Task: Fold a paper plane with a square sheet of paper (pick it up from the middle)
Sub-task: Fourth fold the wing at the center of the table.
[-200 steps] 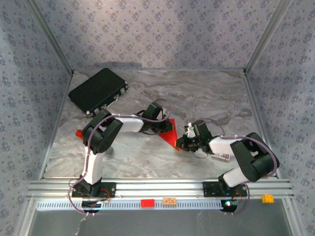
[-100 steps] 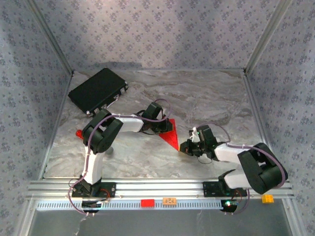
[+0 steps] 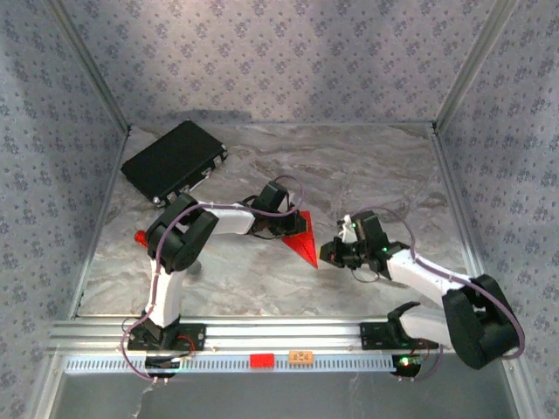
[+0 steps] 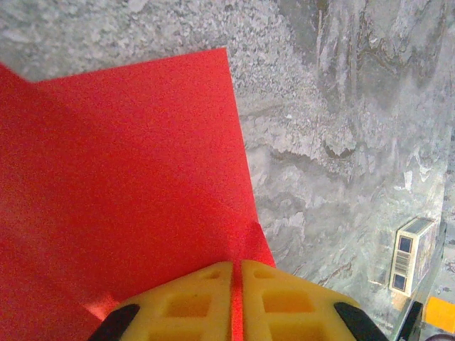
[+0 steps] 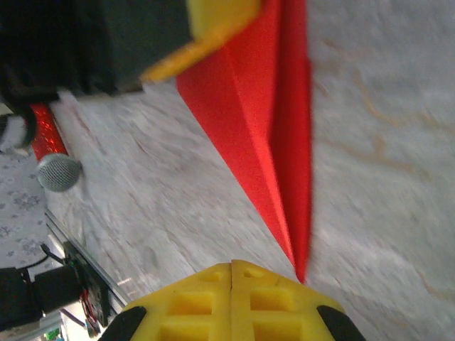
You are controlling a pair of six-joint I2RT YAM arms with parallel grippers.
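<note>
The square sheet of paper (image 3: pixel 302 237) is bright red and folded into a pointed wedge on the marble table, its tip toward the near right. In the left wrist view the paper (image 4: pixel 128 177) spreads flat, and my left gripper (image 4: pixel 236 284) is shut on its near edge, with a red strip pinched between the yellow fingers. My left gripper (image 3: pixel 284 225) sits at the wedge's left side. My right gripper (image 3: pixel 326 255) is shut and holds nothing. In the right wrist view the paper's tip (image 5: pixel 298 266) lies just beside my right gripper (image 5: pixel 232 273).
A black case (image 3: pixel 175 160) lies at the back left. A red-and-grey microphone lies near the left edge. A red block (image 3: pixel 261 360) and an orange block (image 3: pixel 302 357) rest on the front rail. A small white box (image 4: pixel 412 254) lies right of the paper.
The right arm's elbow has swung right and down toward the near corner, while its gripper has stayed by the paper's tip. The left arm and the paper have not moved.
</note>
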